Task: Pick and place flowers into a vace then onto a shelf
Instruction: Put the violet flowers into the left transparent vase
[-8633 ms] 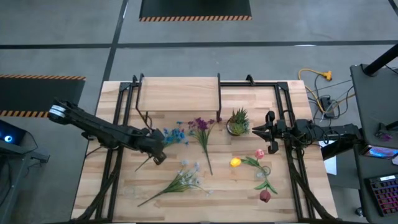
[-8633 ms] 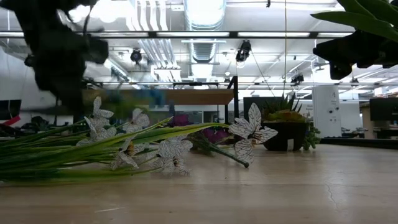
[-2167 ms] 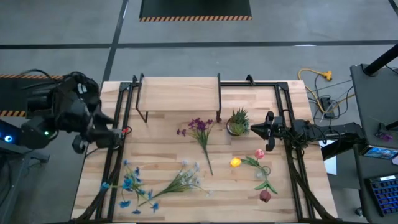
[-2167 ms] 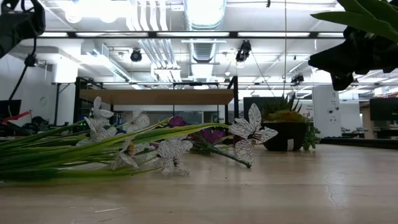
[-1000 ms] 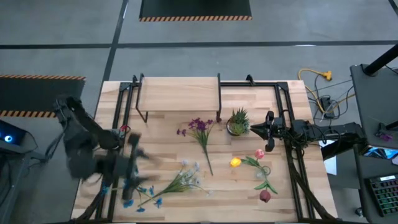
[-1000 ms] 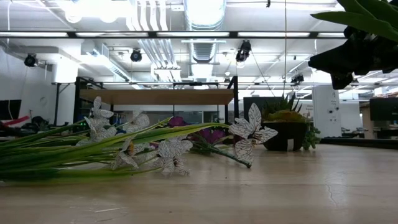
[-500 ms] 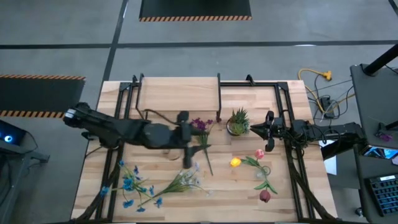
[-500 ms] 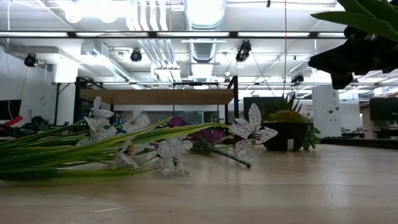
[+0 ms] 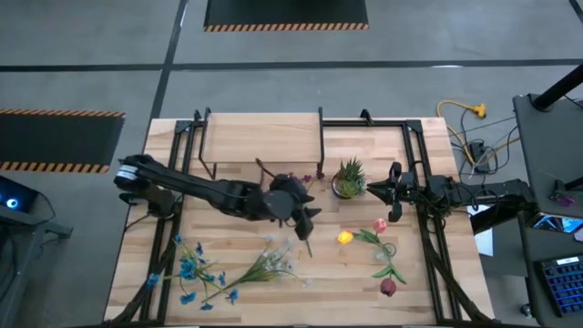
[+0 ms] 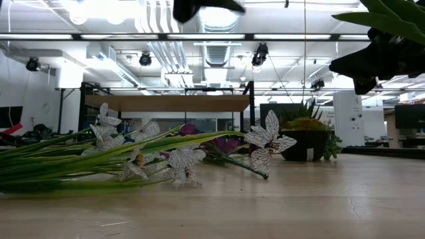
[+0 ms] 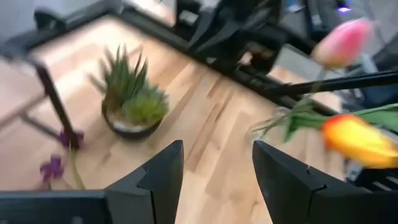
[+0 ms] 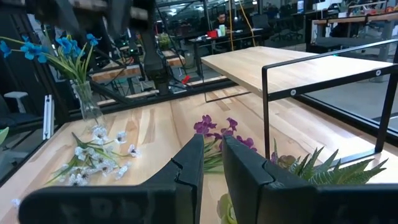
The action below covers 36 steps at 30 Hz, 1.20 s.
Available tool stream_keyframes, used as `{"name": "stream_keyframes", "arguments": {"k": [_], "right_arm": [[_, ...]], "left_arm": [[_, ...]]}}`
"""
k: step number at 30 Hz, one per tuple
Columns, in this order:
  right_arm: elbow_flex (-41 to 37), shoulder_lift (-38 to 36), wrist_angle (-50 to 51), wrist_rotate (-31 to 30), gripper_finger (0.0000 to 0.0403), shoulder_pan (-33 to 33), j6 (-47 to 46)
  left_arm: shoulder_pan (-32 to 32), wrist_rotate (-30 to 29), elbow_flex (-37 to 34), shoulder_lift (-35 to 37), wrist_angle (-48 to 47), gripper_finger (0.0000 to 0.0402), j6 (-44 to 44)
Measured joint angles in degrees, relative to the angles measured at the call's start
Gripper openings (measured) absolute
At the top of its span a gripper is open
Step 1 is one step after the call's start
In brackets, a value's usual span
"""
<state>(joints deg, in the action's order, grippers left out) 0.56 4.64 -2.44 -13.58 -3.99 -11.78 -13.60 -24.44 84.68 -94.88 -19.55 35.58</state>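
Reaching gripper: the left gripper hangs over the middle of the table, well above the purple flowers. Its fingers are spread and nothing is between them.
Waiting gripper: the right gripper is parked at the table's right side, just beside the potted plant. Its fingers are drawn almost together and hold nothing.
Done so far: the blue flowers stand in a glass vase near the front-left corner of the table.
Left to do, flowers: the purple flowers and the white flowers lie loose on the table, while the yellow-orange, pink and red tulips stand in a glass vase at the front right.
Left to do, shelf: the shelf at the back of the table carries nothing, so the vase has yet to go onto it.
Progress estimate: partway, with the blue flowers and the tulips in vases.
Likely step in hand: approach to the purple flowers, with no grasp made yet.
High view only: shows the full layout and both arms. The vase cannot be made out, so the blue flowers look as if they lie flat.
Right wrist view only: shows the vase upright with the blue flowers rising out of it.
Left wrist view only: shows the open gap between the left fingers, with the potted plant and two tulips ahead.
Low view only: shows the white flowers flat on the tabletop and the shelf board raised behind them.
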Motion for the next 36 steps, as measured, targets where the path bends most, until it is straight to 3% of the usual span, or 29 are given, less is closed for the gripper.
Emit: {"name": "stream_keyframes", "arguments": {"k": [4, 15, 23, 36], "right_arm": [[0.0, 0.01, 0.0, 0.0, 0.0052, 0.02, -0.01], [0.0, 0.07, 0.0, 0.02, 0.0052, 0.02, -0.21], [0.0, 0.09, 0.0, 0.07, 0.0052, 0.0, -0.21], [0.0, 0.13, 0.0, 0.07, 0.0052, 0.02, 0.2]], "left_arm": [[0.15, -0.18, -0.82, -3.11, -0.41, 0.0175, 6.34], [0.72, -1.58, -1.49, -9.45, -8.08, 0.0175, 14.8], [2.86, 0.37, -1.85, -16.16, -8.21, 0.0175, 19.61], [3.91, 2.74, -4.68, -17.01, -11.41, 0.0175, 32.21]]}}
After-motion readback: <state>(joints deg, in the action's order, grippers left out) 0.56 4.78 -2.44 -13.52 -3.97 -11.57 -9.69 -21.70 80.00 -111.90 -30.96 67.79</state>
